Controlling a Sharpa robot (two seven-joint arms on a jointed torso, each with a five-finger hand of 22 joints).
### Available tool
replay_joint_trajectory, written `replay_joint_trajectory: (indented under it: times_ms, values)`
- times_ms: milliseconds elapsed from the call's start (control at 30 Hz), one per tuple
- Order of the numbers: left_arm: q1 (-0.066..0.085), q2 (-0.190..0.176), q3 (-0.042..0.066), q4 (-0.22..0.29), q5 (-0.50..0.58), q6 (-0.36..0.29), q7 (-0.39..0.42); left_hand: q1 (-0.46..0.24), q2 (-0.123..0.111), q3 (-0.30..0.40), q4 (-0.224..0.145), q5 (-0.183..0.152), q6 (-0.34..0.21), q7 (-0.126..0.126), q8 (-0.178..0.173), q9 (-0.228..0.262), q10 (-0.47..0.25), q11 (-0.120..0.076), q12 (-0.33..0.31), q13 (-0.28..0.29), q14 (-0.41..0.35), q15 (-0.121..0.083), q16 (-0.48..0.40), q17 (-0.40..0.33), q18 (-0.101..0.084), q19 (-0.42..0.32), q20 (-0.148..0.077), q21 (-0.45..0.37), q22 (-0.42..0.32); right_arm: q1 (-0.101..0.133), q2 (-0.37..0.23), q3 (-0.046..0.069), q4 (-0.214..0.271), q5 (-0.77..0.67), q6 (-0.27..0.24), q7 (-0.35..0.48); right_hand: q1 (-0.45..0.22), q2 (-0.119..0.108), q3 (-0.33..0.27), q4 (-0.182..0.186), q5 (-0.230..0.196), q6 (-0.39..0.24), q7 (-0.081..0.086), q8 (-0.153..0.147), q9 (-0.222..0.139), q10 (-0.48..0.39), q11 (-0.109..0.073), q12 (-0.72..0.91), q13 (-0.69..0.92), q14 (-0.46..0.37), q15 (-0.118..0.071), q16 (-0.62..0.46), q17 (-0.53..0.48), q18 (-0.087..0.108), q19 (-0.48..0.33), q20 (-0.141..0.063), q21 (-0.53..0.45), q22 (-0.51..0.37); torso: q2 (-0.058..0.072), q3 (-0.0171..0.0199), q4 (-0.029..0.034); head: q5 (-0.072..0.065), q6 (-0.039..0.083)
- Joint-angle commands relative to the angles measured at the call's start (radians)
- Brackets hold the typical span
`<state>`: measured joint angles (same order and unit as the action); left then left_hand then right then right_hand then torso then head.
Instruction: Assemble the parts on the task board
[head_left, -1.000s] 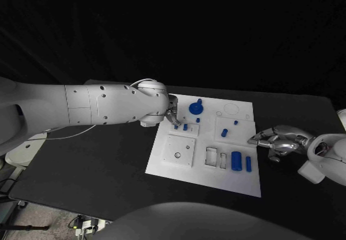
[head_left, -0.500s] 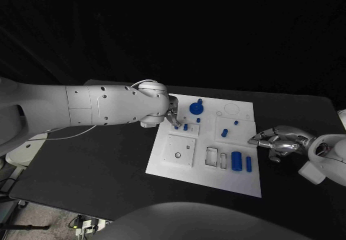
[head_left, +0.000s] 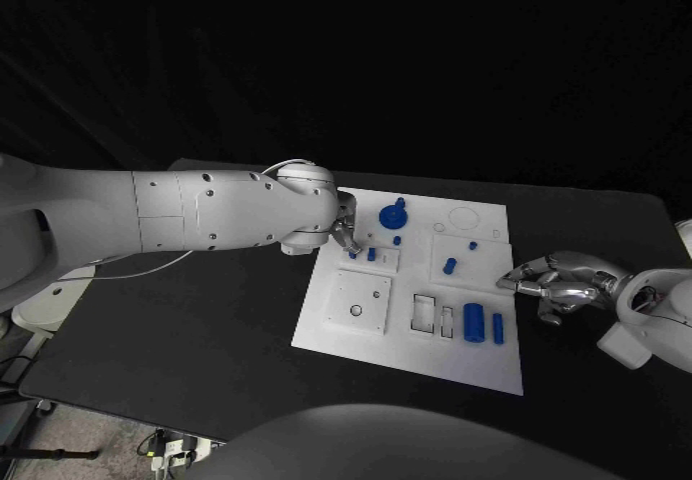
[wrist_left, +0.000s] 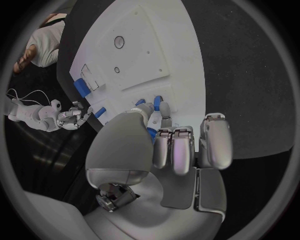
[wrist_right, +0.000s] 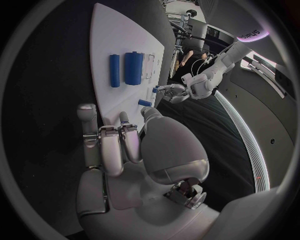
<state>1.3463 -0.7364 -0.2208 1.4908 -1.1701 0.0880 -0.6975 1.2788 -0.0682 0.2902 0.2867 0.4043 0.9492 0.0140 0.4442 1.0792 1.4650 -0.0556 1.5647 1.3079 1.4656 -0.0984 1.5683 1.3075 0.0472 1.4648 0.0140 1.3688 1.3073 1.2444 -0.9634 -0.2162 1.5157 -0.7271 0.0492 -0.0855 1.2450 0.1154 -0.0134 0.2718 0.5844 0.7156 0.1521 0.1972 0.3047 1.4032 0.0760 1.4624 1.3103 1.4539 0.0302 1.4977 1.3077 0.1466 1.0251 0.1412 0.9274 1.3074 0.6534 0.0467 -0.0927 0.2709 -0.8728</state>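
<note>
The white task board (head_left: 411, 345) lies in the middle of the table. On its far part a round blue knob (head_left: 392, 214) stands, with small blue pegs (head_left: 371, 254) close by. My left hand (head_left: 343, 234) hovers over that far left part, its curled fingertips (wrist_left: 164, 111) down at the pegs (wrist_left: 157, 102); whether they pinch one is hidden. A thick blue cylinder (head_left: 473, 322) and a slim blue bar (head_left: 498, 328) lie near the right edge. My right hand (head_left: 555, 282) sits just off that edge, fingers curled in with nothing in them (wrist_right: 125, 145).
A square plate with a round hole (head_left: 358, 300) and rectangular slots (head_left: 424, 312) take up the board's near half. More small pegs (head_left: 449, 266) stand mid-board. Black table (head_left: 188, 340) lies on both sides of the board.
</note>
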Motion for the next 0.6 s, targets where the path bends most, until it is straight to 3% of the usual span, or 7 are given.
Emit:
replay_joint_trajectory:
  times_ms: [33,600]
  values:
    - [-0.001,0.0,0.0,0.0,-0.008,0.008,-0.08,0.003,0.004,0.01,0.0,-0.001,0.002,-0.004,0.003,0.0,0.106,-0.004,0.006,0.263,0.105,-0.005,0.002,0.263,-0.002,0.031,-0.005,-0.008,0.204,-0.003,0.001,-0.001,0.0,-0.008,0.02,-0.003,0.005,-0.003,0.004,0.0,0.005,0.0,0.006,0.004,-0.001,-0.006,0.0,-0.005,0.149,-0.01,0.0,-0.007,0.165,0.003,-0.008,0.001,-0.006,0.052,0.0,0.0002,-0.0004,0.0,0.0]
    - [-0.001,-0.001,0.0,0.006,-0.036,-0.027,-0.068,0.006,0.0,0.022,-0.002,-0.003,-0.001,-0.004,0.001,-0.002,0.106,-0.004,0.006,0.263,0.105,-0.005,0.002,0.263,-0.002,0.031,-0.005,-0.009,0.204,-0.004,0.003,-0.001,-0.005,-0.006,0.018,0.0,0.006,-0.004,0.006,-0.001,0.006,-0.001,0.006,0.004,-0.001,-0.007,0.0,-0.006,0.149,-0.01,0.0,-0.007,0.164,0.003,-0.01,0.001,-0.01,0.052,0.0,0.0002,0.0003,0.0,0.0]
